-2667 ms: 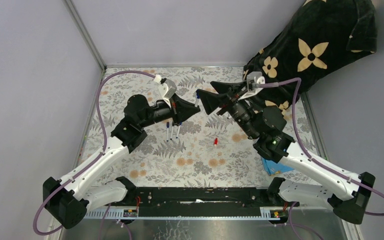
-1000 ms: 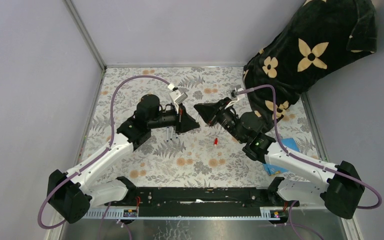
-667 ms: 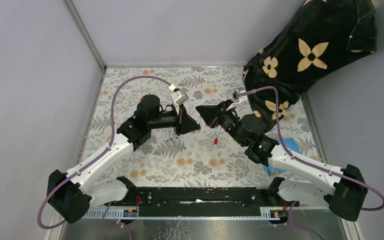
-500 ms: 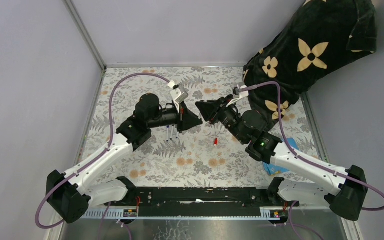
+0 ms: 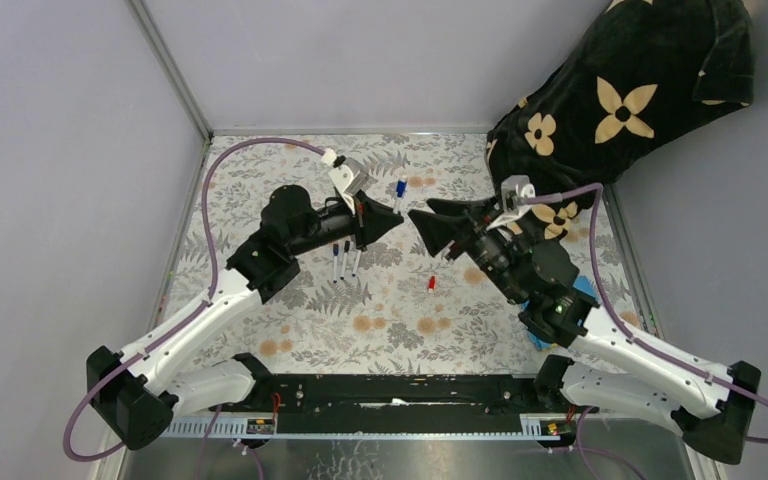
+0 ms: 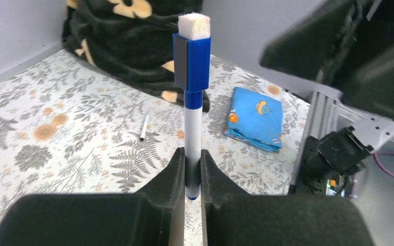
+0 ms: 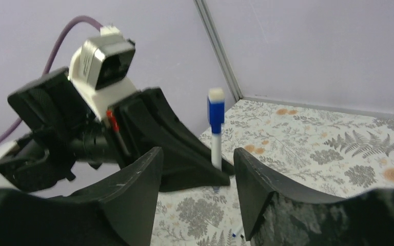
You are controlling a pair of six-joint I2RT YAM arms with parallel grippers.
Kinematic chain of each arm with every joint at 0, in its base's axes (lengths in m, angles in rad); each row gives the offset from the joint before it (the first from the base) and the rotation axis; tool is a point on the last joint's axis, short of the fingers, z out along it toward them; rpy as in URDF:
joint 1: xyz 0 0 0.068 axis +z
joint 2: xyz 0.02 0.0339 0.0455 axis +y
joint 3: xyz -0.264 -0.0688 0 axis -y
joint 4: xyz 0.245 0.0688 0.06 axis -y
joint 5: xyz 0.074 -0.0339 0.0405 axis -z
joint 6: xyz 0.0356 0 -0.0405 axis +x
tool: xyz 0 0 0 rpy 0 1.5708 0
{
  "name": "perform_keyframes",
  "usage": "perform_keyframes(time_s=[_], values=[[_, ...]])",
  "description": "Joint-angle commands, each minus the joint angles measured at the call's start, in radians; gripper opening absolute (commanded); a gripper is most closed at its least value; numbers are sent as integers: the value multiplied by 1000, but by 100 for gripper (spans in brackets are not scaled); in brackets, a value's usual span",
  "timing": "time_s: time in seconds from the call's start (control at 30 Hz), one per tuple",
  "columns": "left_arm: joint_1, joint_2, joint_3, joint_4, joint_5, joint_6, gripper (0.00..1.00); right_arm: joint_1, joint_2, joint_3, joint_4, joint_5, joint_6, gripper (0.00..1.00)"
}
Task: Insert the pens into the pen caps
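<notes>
My left gripper is shut on the white barrel of a pen that stands upright between its fingers. A blue cap with a white top sits on the pen's upper end, also seen from above. My right gripper is open and empty, facing the left one a short way to its right. In the right wrist view the capped pen stands beyond the open right gripper. Three pens lie side by side under the left arm. A red cap lies mid-table.
A black flowered cloth is heaped at the back right corner. A folded blue patterned cloth lies near the right arm's base. One more loose pen lies on the floral table cover. Grey walls close in the left and back.
The two grippers stood almost tip to tip; now the right gripper has drawn back to the right and is open. The left gripper holds the blue-capped pen, now visible standing up.
</notes>
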Motion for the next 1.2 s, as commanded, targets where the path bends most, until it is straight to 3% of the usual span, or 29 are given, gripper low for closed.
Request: perform_keyframes(time_s=[0.0,0.2,0.53,0.73,0.97,1.17], values=[[4,-22,-7,-47,-156,21,0,12,-121,-158,66,-5,-37,62],[4,35,-9,-186,-304,12,0,12,-224,-324,-27,133,2,66],[4,245,-13,-386,-504,-104,0,12,-102,-339,-169,237,39,70],[4,374,-54,-368,-543,-156,0,12,49,-231,-407,210,75,74],[4,520,-40,-337,-583,-180,1,11,149,-175,-500,76,98,79],[4,598,-14,-324,-597,-200,4,5,157,-177,-532,92,113,80]])
